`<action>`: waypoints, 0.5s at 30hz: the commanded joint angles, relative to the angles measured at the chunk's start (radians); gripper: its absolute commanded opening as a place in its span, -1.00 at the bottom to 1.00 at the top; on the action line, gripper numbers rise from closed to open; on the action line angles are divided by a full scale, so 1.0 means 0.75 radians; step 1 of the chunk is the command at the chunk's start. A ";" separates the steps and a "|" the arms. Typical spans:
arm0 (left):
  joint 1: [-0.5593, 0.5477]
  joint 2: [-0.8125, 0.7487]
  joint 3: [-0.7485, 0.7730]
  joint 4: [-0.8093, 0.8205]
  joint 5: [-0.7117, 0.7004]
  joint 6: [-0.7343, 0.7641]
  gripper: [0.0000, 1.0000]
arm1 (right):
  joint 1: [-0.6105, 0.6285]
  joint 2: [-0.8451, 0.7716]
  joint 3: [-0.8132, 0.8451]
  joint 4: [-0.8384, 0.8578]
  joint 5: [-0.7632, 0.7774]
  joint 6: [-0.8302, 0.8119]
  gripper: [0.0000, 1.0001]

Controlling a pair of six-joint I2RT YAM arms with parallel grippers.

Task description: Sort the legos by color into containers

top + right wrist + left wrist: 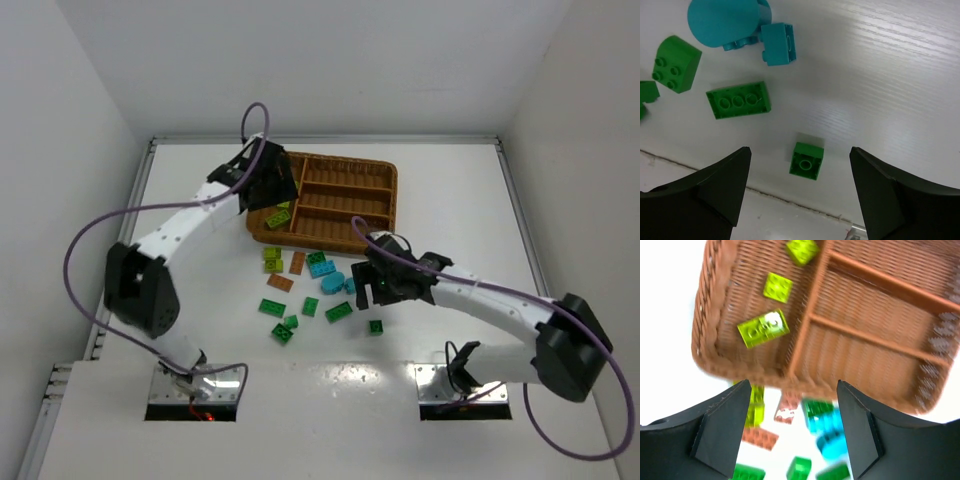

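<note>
The brown wicker tray (345, 190) lies at the back centre. Its tall left section (747, 300) holds three yellow-green legos (763, 328); the three narrow sections (875, 315) look empty. My left gripper (272, 195) hovers over that tall section's near end, open and empty (792, 425). Loose legos lie in front of the tray: yellow-green (272, 258), brown-orange (297, 262), cyan (328, 275) and green (272, 307). My right gripper (372, 295) is open and empty (800, 190), above a small green lego (806, 160) lying studs down.
In the right wrist view, a long green brick (738, 100), a rounded green brick (676, 64) and cyan pieces (732, 22) lie left of the small green one. The table's front seam (790, 200) runs just beneath it. White walls enclose the table.
</note>
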 commanded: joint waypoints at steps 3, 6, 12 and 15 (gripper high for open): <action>-0.015 -0.325 -0.219 -0.011 0.044 0.030 0.52 | 0.041 0.122 0.076 0.136 0.003 -0.034 0.54; -0.015 -0.440 -0.327 -0.023 0.044 0.018 0.52 | 0.041 0.186 0.091 0.183 0.031 -0.034 0.48; -0.015 -0.489 -0.383 -0.068 0.031 0.018 0.52 | 0.041 0.313 0.134 0.252 0.031 -0.049 0.43; -0.015 -0.489 -0.383 -0.068 0.031 0.032 0.52 | 0.041 0.362 0.152 0.285 0.031 -0.061 0.40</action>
